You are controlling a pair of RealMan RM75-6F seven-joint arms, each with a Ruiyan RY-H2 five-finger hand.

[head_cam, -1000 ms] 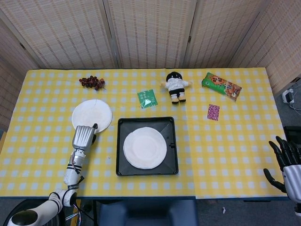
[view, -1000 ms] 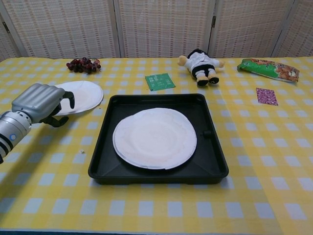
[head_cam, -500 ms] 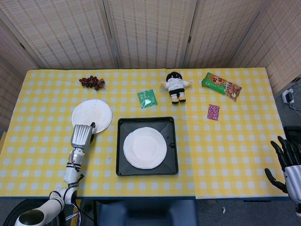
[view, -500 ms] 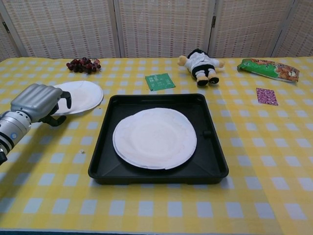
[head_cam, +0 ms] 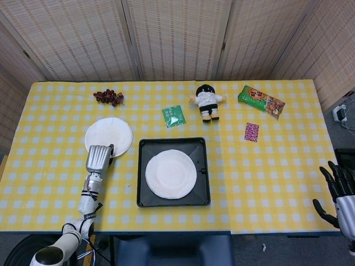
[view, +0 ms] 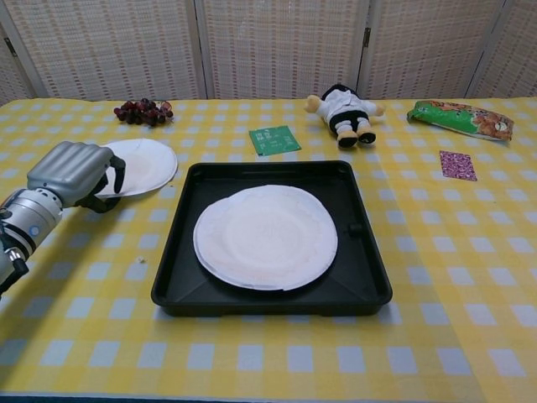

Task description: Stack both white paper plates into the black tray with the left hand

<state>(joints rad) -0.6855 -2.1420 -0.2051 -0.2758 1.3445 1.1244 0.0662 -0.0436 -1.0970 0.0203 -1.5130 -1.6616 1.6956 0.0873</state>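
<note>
Yellow checked table (head_cam: 266,166) holds round, shallow white paper plate (head_cam: 111,133), edge lifted.

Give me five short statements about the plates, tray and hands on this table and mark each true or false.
1. One white plate lies inside the black tray. True.
2. The second plate is stacked in the tray too. False: it lies on the tablecloth left of the tray.
3. The left hand is at that second plate's near edge. True.
4. The right hand holds the green snack bag. False: it is at the table's right edge, empty.
5. The grapes sit in the tray. False: they are at the far left.
</note>
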